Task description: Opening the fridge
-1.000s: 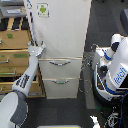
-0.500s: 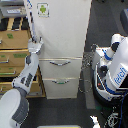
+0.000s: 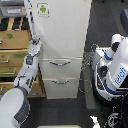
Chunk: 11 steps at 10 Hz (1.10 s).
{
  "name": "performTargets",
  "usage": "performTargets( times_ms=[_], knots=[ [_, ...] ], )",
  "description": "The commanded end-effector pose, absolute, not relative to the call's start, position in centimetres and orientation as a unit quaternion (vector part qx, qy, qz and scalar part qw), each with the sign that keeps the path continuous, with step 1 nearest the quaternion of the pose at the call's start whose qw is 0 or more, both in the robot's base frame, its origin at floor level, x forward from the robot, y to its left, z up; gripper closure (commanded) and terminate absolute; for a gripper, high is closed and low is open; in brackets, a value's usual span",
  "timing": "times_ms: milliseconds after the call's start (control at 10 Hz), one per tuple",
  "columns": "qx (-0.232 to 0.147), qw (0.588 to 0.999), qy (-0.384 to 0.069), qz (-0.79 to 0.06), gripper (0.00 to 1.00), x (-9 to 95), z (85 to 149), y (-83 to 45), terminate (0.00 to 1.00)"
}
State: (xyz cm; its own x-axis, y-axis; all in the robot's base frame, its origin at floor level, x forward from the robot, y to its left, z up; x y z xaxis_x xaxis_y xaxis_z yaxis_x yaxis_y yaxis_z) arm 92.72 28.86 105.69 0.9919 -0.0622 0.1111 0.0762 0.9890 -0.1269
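The fridge (image 3: 62, 45) stands upright in the middle of the exterior view, its long axis running from twelve o'clock down to six. Its white front faces the camera. The large upper door carries a small green-logo sticker (image 3: 43, 9) near its upper left corner. Below the door sit two drawers, one above the other, each with a curved silver handle (image 3: 60, 63) lying across, from nine o'clock to three.

My arm (image 3: 26, 75) rises from the seven o'clock corner of the view and ends at the fridge's left edge, about level with the bottom of the upper door. My gripper (image 3: 35, 45) sits right against that edge, at eight o'clock from the door's middle. The view is too coarse for me to tell how far my jaws are parted or whether they have hold of anything.

Beside me at nine o'clock stands a wooden drawer cabinet (image 3: 12, 52) with green labels. A white-and-blue robot body (image 3: 114, 70) stands at three o'clock, apart from the fridge.
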Motion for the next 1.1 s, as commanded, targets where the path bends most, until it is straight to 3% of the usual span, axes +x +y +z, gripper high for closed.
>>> performTargets(
  times_ms=[100, 700, 1100],
  knots=[
    [-0.065, 0.996, -0.046, -0.038, 1.00, 92.5, 100.8, 29.0, 0.00],
    [-0.070, 0.995, -0.038, -0.052, 1.00, 90.9, 100.0, 27.9, 0.00],
    [-0.052, 0.963, -0.063, -0.256, 1.00, 69.5, 107.4, 22.2, 0.00]
  ],
)
